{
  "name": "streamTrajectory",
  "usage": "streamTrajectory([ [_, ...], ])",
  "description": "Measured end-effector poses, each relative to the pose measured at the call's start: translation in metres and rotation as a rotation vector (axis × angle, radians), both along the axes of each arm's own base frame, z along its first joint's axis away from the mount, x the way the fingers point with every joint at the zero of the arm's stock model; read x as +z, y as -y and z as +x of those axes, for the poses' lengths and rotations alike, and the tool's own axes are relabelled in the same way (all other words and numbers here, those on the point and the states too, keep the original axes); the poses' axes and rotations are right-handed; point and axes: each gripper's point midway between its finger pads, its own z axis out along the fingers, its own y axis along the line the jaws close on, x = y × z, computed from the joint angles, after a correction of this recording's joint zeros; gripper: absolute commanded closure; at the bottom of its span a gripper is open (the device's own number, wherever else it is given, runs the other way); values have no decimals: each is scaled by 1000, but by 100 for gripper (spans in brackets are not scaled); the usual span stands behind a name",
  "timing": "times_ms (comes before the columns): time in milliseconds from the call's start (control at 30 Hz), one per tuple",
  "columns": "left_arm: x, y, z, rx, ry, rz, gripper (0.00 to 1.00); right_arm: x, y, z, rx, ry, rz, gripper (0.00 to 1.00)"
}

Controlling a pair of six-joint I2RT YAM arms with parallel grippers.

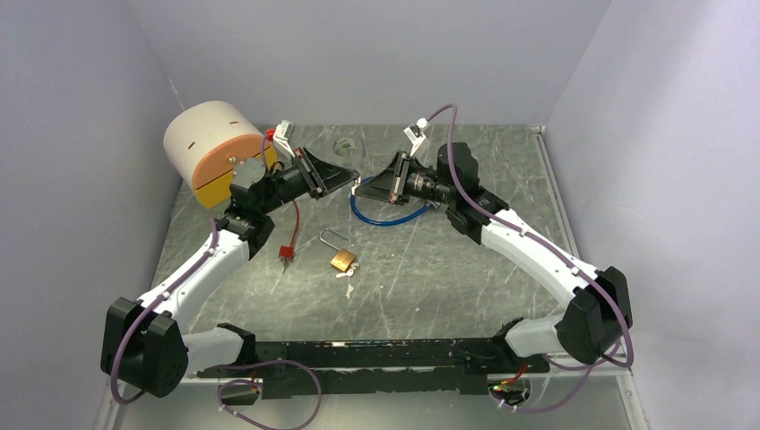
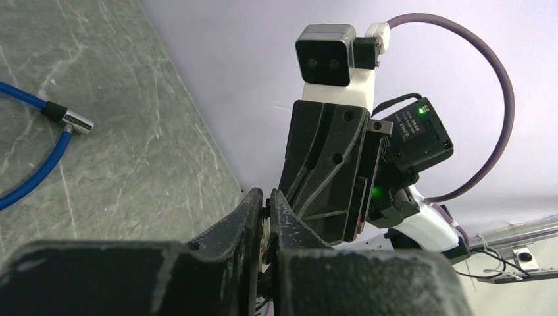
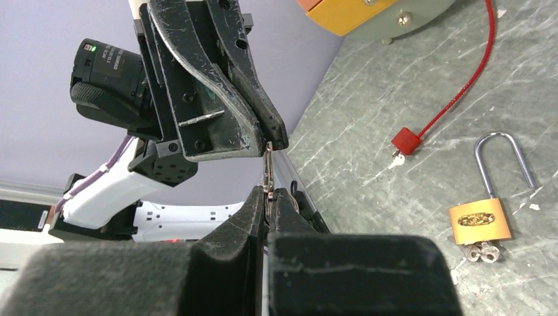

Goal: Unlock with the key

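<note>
Grey, scratched table (image 1: 430,269) inside pale walls: both arms reach from the near edge and meet in the air over its far middle. Between them is a thin metal key (image 3: 268,172). The right gripper (image 3: 268,192) is clamped on one end, and the left gripper (image 3: 276,141) has its fingers drawn together on the other end, apparently pinching it too. The key's long axis runs along the line from one gripper to the other, roughly front to back and clear of the table.

A brass padlock (image 1: 342,260) lies flat on the near side of that meeting point, well below it. Its shackle points far, and small keys sit at its near end. A blue cable (image 1: 385,218) lies just under the right gripper, and a red cable lock (image 1: 287,251) lies under the left forearm. I cannot tell which lock this key fits.

Both forearms slope inward with the wrists level, nose to nose. The padlock sits about midway between the two arms.
</note>
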Motion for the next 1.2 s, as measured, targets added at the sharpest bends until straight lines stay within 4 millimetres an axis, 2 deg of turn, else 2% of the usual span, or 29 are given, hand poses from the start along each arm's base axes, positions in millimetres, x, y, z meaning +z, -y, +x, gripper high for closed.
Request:
streamTrajectory([
  [100,-3,0,0,2,0,12,82,-2,0,1,-4,-14,0,100],
  [233,-6,0,0,3,-1,27,83,-3,0,2,-7,-29,0,100],
  [333,-9,-1,0,4,-3,37,96,-6,-1,4,-9,-41,-1,100],
  [467,-10,-1,1,6,-2,44,97,-8,-1,5,-9,-49,-4,100],
  [500,-11,-1,1,8,-3,45,97,-9,-1,5,-10,-50,-5,94],
  [600,-11,-2,0,15,-2,53,97,-10,-1,5,-10,-53,-10,51],
  [633,-12,-3,0,16,-2,59,97,-11,-1,5,-13,-54,-14,42],
  [700,-15,-3,-1,17,1,74,97,-13,2,8,-24,-49,-29,34],
  [867,-17,-4,0,18,9,130,97,-11,19,22,-96,-3,-64,28],
  [1033,-9,-3,-6,-13,84,148,98,20,35,19,-124,110,-29,27],
  [1200,22,2,-24,-104,231,98,97,51,30,4,-41,232,63,28],
])
